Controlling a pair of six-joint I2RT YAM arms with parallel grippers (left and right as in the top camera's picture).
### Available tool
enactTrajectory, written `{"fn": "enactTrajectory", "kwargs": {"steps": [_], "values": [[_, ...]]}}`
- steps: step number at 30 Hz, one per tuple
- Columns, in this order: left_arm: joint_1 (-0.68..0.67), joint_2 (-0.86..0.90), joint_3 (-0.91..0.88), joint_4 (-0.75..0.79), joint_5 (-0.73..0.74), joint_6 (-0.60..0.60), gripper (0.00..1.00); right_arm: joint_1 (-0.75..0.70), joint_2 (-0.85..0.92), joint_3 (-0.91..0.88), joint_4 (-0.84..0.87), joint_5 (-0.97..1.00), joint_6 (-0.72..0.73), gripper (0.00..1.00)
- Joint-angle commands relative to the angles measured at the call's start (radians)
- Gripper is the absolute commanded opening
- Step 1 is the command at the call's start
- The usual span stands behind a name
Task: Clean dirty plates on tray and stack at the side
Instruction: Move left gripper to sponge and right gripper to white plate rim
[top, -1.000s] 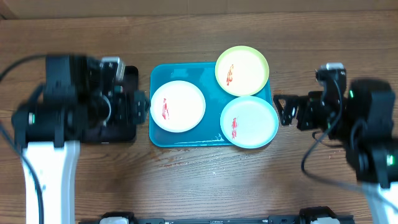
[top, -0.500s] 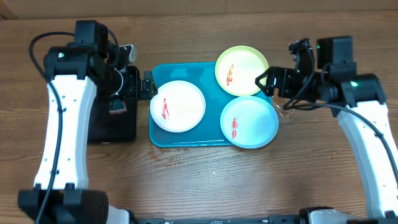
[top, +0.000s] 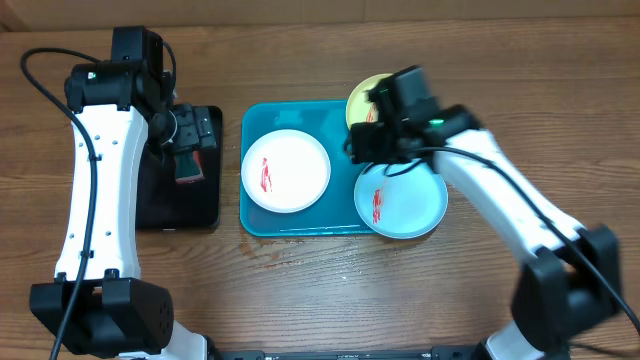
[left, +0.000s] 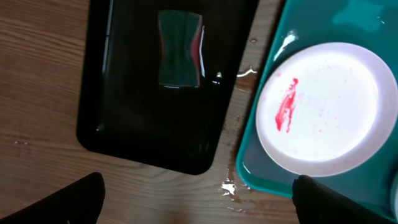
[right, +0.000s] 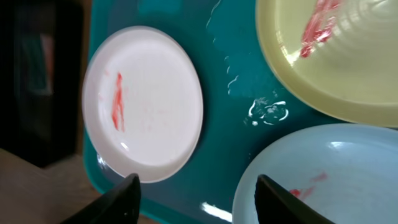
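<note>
The turquoise tray (top: 300, 120) holds three plates with red smears. The white plate (top: 286, 170) lies at the left, the light teal plate (top: 405, 200) at the front right. The yellow-green plate (top: 362, 95) at the back right is mostly hidden by my right arm. My right gripper (top: 362, 140) is open and empty above the tray's middle (right: 230, 124), between the white plate (right: 143, 102), the yellow-green plate (right: 336, 56) and the teal plate (right: 323, 174). My left gripper (top: 195, 135) is open and empty over the black tray, left of the white plate (left: 329, 106).
A black rectangular tray (top: 180, 200) lies left of the turquoise tray and holds a green and red sponge (top: 188, 168), which also shows in the left wrist view (left: 180, 48). Water drops lie on the wood (left: 233, 186) by the tray corner.
My right arm has swung left from the table's right side to above the tray, covering the yellow-green plate. My left arm has shifted over the black tray. The plates have not moved.
</note>
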Motion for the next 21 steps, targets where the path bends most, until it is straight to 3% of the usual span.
{"fn": "enactTrajectory", "kwargs": {"steps": [1,4,10,21], "values": [[0.000,-0.021,0.026,0.018,-0.070,-0.030,0.97,0.048,0.068,0.032,0.032,0.139,0.034,0.49],[0.000,-0.021,0.026,0.019,-0.069,-0.029,0.96,0.103,0.127,0.032,0.083,0.234,0.034,0.49],[0.000,-0.021,0.026,0.015,-0.069,-0.029,0.96,0.153,0.225,0.032,0.171,0.248,0.034,0.45],[0.000,-0.016,0.026,0.025,-0.069,-0.030,0.95,0.158,0.275,0.031,0.198,0.278,0.059,0.18]]}}
